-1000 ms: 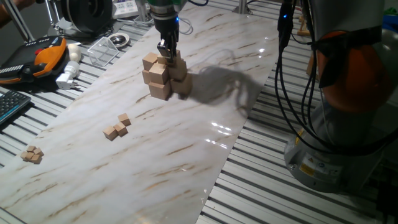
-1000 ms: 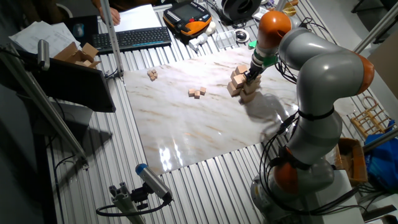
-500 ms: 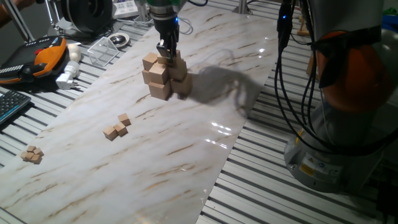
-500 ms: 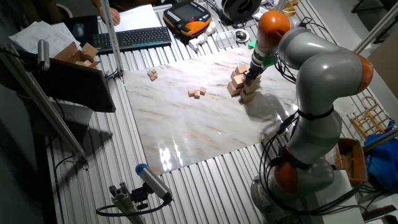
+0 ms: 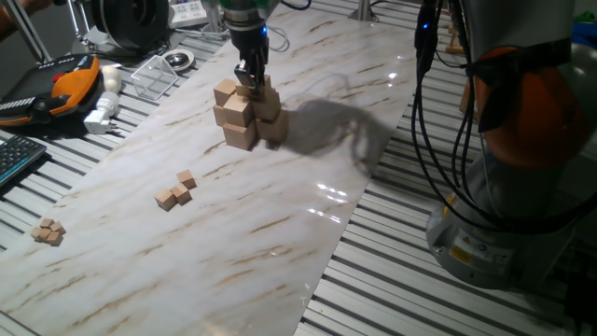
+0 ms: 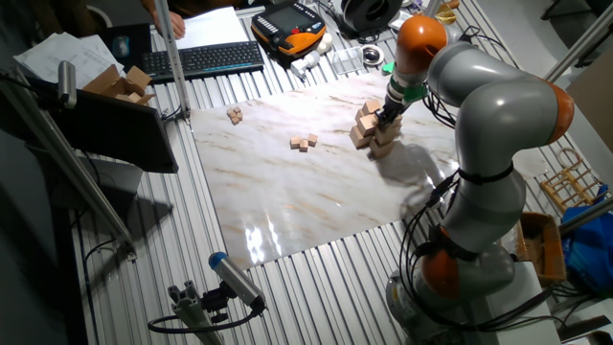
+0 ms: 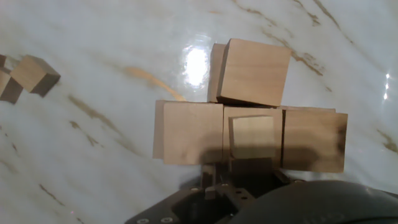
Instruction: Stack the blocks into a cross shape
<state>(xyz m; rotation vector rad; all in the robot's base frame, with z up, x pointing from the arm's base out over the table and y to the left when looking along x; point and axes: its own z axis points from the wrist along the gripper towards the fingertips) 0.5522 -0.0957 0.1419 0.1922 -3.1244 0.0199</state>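
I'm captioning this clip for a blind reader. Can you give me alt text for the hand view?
Seen from above, a cluster of large light-tan wooden cubes sits on a white marble-patterned tabletop, with a small tan wooden cube held in the gripper at its centre. The dark gripper body fills the bottom edge; two loose small cubes lie far left.

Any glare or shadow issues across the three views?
One fixed view: arm's dark shadow right of the cross shape, glare streaks on the table. Other fixed view: bright reflection at the table's near edge. Hand view: hotspot beside the top cube, end effector housing dark.

Marble-patterned tabletop on ribbed aluminium bench; keyboard, papers behind; overhead glare.
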